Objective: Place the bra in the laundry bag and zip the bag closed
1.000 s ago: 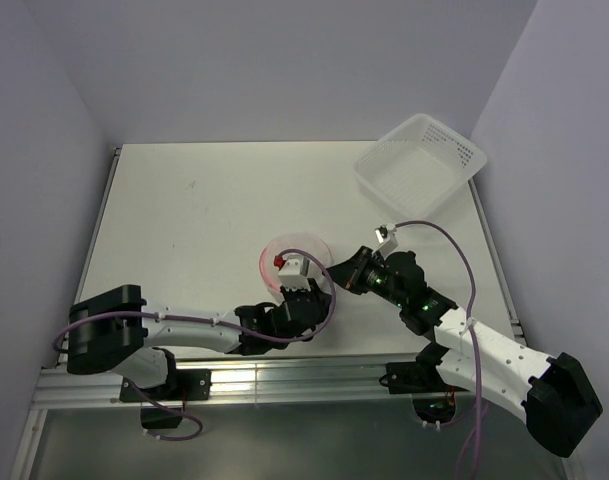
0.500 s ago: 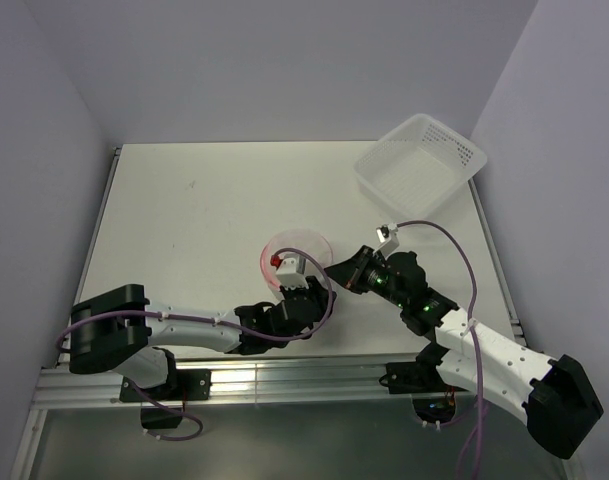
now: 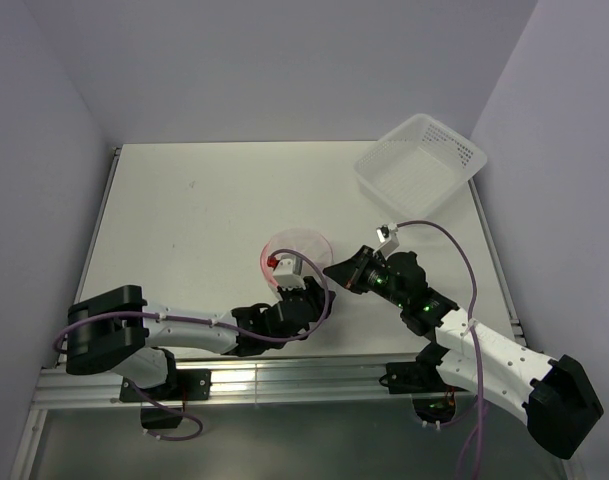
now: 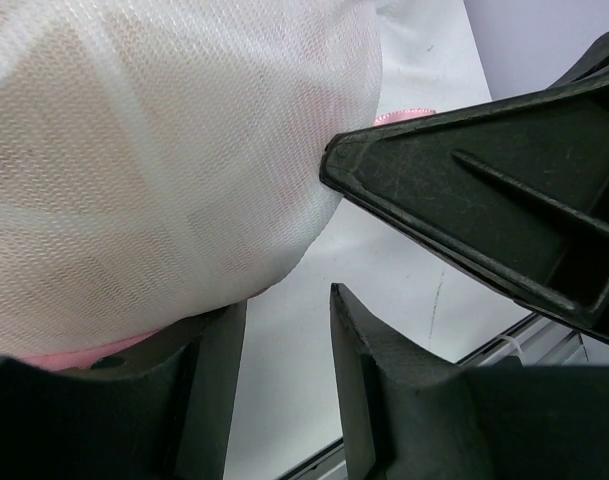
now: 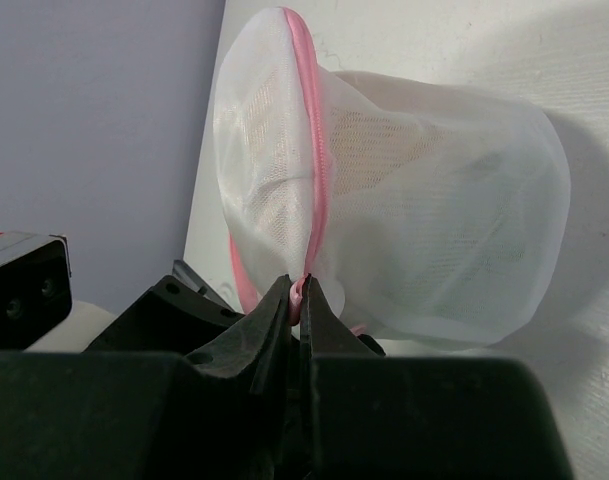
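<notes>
Top external view: the laundry bag (image 3: 304,248) sits on the white table (image 3: 184,220), about mid-table and slightly toward the near edge, its pink rim showing; the left gripper (image 3: 287,280) reaches to the bag's near side, under its own wrist camera, and the right gripper (image 3: 331,270) meets the bag's right edge; a white perforated basket (image 3: 419,165) stands at the far right corner, well apart from both.

Left wrist view: the bag's white mesh (image 4: 164,150) fills the upper left, bulging over the left finger, with a strip of pink rim low beside it; the left gripper (image 4: 284,310) has its jaws moderately apart, bare table showing in the gap and nothing clamped; a dark finger (image 4: 484,200) of the right gripper comes in from the right, its tip touching the mesh.

Right wrist view: the right gripper (image 5: 296,290) is pinched tight on the pink zipper (image 5: 314,150) at the bag's near rim; the bag (image 5: 434,220) stands upright, and a pale beige shape shows through the mesh, though I cannot tell what it is.
</notes>
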### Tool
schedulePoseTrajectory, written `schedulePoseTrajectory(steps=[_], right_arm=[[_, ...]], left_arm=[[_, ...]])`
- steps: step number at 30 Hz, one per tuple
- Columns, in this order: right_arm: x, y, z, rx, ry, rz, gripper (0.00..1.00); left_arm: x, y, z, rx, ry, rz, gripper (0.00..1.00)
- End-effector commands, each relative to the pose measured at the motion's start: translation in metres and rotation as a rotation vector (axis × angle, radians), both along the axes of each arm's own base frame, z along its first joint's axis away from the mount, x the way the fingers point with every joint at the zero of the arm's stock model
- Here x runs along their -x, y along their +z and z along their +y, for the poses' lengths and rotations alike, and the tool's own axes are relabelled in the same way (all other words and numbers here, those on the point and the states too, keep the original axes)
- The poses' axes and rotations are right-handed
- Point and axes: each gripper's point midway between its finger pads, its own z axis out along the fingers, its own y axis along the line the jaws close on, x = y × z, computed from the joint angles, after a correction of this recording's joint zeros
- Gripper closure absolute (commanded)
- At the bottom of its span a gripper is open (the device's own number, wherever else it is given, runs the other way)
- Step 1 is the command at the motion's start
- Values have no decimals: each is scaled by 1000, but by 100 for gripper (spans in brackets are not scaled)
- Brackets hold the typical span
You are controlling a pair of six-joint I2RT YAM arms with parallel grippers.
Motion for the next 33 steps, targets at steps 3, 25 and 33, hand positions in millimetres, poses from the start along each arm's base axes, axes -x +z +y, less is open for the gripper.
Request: schedulePoseTrajectory(steps=[3, 25, 33], right_arm=[[4, 5, 2, -17, 17, -18, 100], [5, 10, 4, -19, 22, -25, 100], [8, 2, 5, -13, 29, -8, 100]], left_arm=[[-12, 27, 4, 57, 55, -60, 54], [-26, 22, 11, -64, 96, -115, 61], [-23, 38, 1, -34, 92, -150, 69]])
